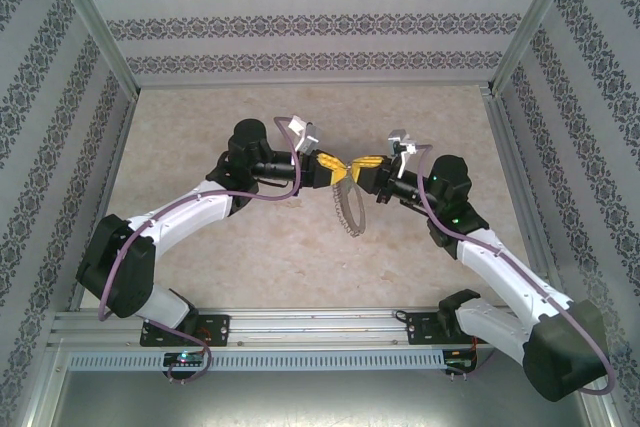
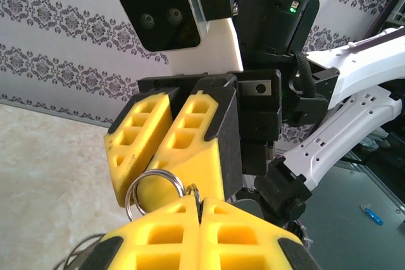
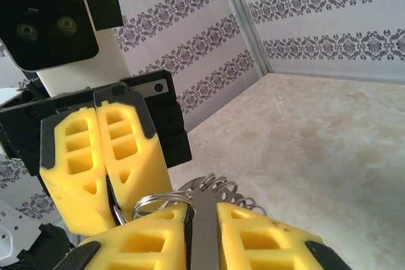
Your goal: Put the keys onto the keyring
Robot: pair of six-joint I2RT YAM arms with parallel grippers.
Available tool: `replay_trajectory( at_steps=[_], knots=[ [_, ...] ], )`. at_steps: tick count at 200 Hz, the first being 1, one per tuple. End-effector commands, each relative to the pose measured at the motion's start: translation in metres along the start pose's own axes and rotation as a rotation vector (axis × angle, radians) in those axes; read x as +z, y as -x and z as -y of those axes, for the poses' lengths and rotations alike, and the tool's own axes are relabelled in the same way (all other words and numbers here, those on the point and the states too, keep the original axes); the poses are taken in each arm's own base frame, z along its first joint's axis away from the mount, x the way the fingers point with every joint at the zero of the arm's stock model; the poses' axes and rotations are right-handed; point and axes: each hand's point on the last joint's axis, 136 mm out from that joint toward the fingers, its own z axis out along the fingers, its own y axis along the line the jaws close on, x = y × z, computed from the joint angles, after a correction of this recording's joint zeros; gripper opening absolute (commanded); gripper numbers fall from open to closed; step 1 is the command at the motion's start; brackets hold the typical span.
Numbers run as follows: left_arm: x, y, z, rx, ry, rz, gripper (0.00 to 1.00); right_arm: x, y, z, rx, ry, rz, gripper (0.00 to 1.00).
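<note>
Keyring (image 1: 348, 209) — tight inside left end effector (image 1: 338, 171)

This is a robotics lab test cell. A marble-look tabletop (image 1: 250, 272) is boxed in by aluminium frame posts (image 1: 94, 22) at 11 and 1 o'clock. Walls (image 1: 320, 7) papered in a printed damask pattern run from 9 round to 3, and two white robot arms (image 1: 185, 209) are bolted to an aluminium rail (image 1: 320, 325) at 6 o'clock.

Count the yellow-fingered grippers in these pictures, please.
2. The left gripper on the left and the right gripper on the right meet tip to tip over the middle of the table, the keyring hanging below them.
</note>
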Motion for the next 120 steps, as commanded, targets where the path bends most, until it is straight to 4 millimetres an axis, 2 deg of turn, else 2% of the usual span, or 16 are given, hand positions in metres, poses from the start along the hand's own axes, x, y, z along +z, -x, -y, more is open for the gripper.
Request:
replay_trajectory(
  at_steps=[1, 52, 120],
  knots=[
    [-0.002, 0.005, 0.016, 0.037, -0.058, 0.014, 0.0, -0.003, 0.024, -0.012, -0.07, 0.028, 0.059, 0.21],
    [-0.002, 0.007, 0.013, 0.043, -0.045, 0.041, 0.0, -0.014, 0.005, -0.023, -0.048, 0.067, 0.033, 0.28],
    [-0.007, 0.028, 0.004, 0.018, 0.011, 0.238, 0.0, -0.032, -0.014, -0.01, 0.003, -0.024, 0.077, 0.31]
  ],
)
